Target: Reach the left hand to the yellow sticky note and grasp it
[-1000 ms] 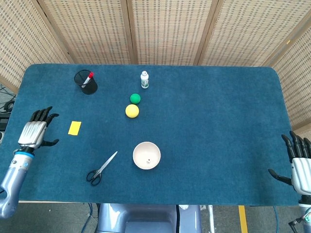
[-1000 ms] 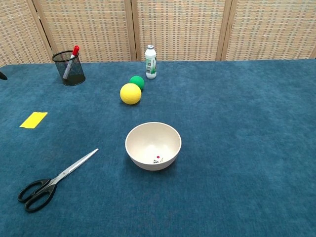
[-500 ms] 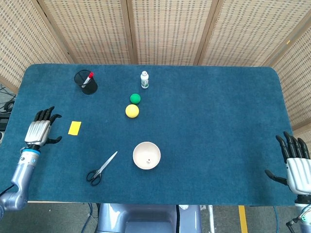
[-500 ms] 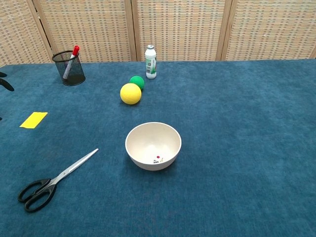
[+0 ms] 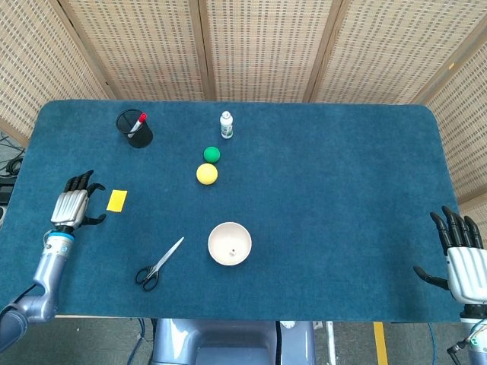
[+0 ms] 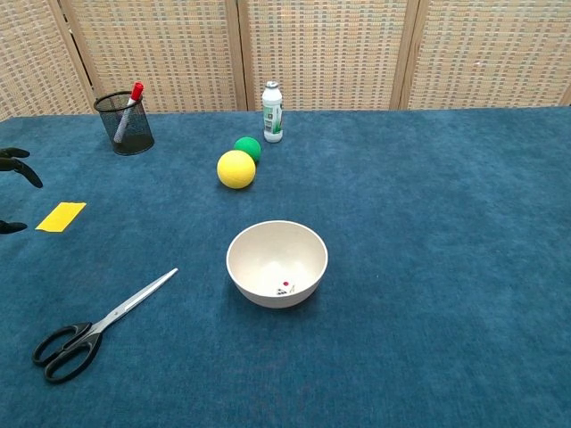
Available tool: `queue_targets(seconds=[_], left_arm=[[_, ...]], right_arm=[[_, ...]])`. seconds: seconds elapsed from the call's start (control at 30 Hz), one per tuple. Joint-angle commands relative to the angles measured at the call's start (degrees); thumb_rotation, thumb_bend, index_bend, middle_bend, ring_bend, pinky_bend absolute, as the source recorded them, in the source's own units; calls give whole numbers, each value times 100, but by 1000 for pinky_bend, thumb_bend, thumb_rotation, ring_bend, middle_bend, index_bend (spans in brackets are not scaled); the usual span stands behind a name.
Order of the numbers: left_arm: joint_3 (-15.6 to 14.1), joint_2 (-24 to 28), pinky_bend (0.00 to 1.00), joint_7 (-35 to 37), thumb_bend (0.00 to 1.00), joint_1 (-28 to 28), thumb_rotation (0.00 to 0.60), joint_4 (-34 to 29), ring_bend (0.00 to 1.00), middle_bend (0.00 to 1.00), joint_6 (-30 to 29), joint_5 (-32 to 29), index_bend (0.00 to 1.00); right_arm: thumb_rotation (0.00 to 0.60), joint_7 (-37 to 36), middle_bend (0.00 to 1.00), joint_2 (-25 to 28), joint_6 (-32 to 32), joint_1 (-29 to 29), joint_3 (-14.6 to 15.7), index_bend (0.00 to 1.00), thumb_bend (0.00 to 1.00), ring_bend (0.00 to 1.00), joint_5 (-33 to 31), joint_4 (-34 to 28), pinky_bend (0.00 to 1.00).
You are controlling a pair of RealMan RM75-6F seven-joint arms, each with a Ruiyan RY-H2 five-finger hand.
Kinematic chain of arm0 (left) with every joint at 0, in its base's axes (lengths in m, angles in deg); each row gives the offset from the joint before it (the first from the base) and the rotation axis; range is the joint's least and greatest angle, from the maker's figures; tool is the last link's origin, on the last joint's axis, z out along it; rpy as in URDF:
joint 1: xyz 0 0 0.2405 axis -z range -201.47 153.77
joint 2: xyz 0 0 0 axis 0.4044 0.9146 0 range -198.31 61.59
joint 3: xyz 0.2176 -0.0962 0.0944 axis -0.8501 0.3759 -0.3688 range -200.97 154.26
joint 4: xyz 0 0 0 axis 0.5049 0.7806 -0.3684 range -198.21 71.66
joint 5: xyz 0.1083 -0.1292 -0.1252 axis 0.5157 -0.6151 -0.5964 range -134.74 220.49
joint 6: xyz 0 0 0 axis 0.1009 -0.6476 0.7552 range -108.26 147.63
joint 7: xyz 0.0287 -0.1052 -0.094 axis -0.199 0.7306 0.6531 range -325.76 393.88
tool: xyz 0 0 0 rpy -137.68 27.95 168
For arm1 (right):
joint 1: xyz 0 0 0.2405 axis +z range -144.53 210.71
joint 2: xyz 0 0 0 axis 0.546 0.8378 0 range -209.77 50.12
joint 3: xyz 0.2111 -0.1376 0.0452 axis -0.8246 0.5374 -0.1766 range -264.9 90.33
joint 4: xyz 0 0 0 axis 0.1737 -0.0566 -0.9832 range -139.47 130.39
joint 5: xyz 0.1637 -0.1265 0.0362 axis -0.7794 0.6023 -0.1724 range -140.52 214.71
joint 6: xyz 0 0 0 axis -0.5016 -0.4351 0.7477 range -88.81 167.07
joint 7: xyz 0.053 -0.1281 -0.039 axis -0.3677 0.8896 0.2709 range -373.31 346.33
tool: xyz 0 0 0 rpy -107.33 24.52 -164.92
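The yellow sticky note [image 5: 116, 200] [image 6: 61, 216] lies flat on the blue table, left of centre. My left hand [image 5: 74, 205] hovers just to its left, fingers spread and empty; its thumb tip nearly reaches the note's left edge. In the chest view only dark fingertips [image 6: 20, 166] show at the left border. My right hand [image 5: 461, 256] is open, far off at the table's right front corner, holding nothing.
Scissors [image 5: 159, 265] [image 6: 96, 326] lie in front of the note. A white bowl [image 5: 230, 243] [image 6: 277, 263] stands mid-table. Yellow ball [image 5: 207, 174], green ball [image 5: 211, 154], small bottle [image 5: 226, 125] and a mesh pen cup [image 5: 135, 128] stand further back.
My left hand has moved right, toward the sticky note, and its fingertips now show in the chest view. The right hand has drifted slightly to the left.
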Motion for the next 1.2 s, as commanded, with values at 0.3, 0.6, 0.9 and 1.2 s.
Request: queue_targets(seconds=[0.3,0.6,0.9,1.2], left_arm=[[74,-637,0,478,249,124,600,940,0,0,51,48,296],[110,-785,0,491,250,150,600,1176,0,0,135,28,297],[120,-854,0,449,250,187,600,1307,0,0,176,51,297],[167,-1052,0,237,253,386,600,1590,0,0,348,46,297]], right_arm=[[600,-63,0,-2,36,20,-3,0,0,0,-29,20,0],[600,-79,0,1,46,24,-2,0,0,0,-48,21,0],[600,-70,0,0,58,30,4,0,0,0,-57,15,0],[600,-81,0,-8,82,37,-5,0,0,0,-101,37,0]])
